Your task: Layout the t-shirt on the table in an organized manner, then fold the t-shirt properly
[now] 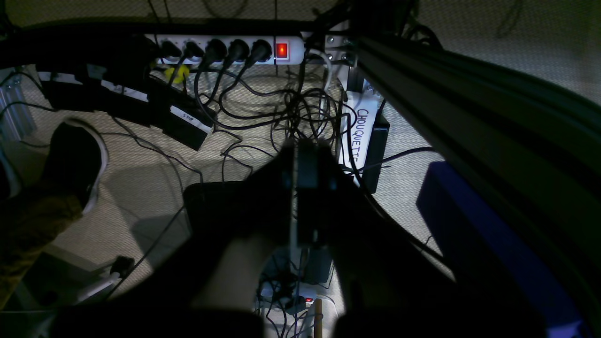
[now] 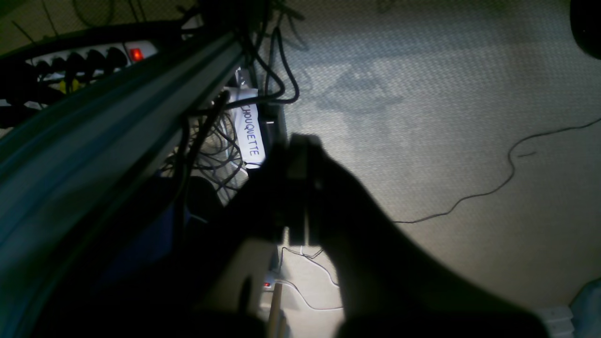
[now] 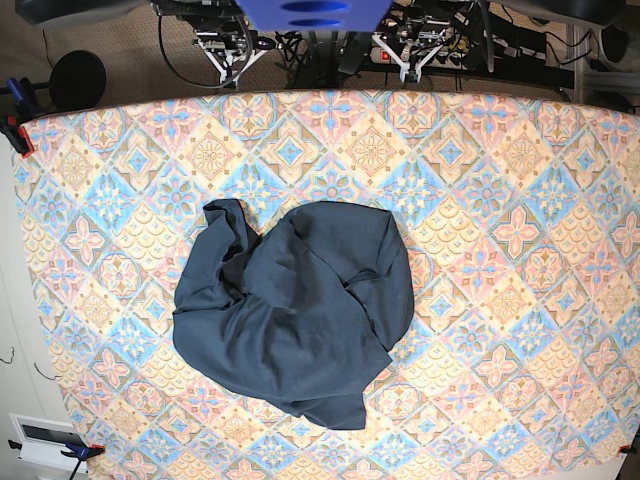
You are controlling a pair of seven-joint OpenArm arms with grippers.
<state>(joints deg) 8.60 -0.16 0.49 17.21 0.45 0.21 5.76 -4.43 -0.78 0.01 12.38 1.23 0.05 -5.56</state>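
The dark navy t-shirt (image 3: 295, 315) lies crumpled in a rough heap left of the middle of the table (image 3: 500, 230), its edges folded over themselves. Neither arm touches it. Both are drawn back past the table's far edge, the left arm (image 3: 408, 52) at the top right and the right arm (image 3: 225, 52) at the top left of the base view. In the wrist views, my left gripper (image 1: 296, 146) and my right gripper (image 2: 300, 141) show as dark shapes over the floor, fingers pressed together and holding nothing.
Behind the table the floor holds a white power strip (image 1: 225, 49), a tangle of black cables (image 1: 281, 112) and a labelled box (image 1: 361, 136). A metal frame rail (image 1: 469, 108) runs diagonally. A shoe (image 1: 75, 159) is at the left. Clamps (image 3: 15, 125) grip the cloth's corners.
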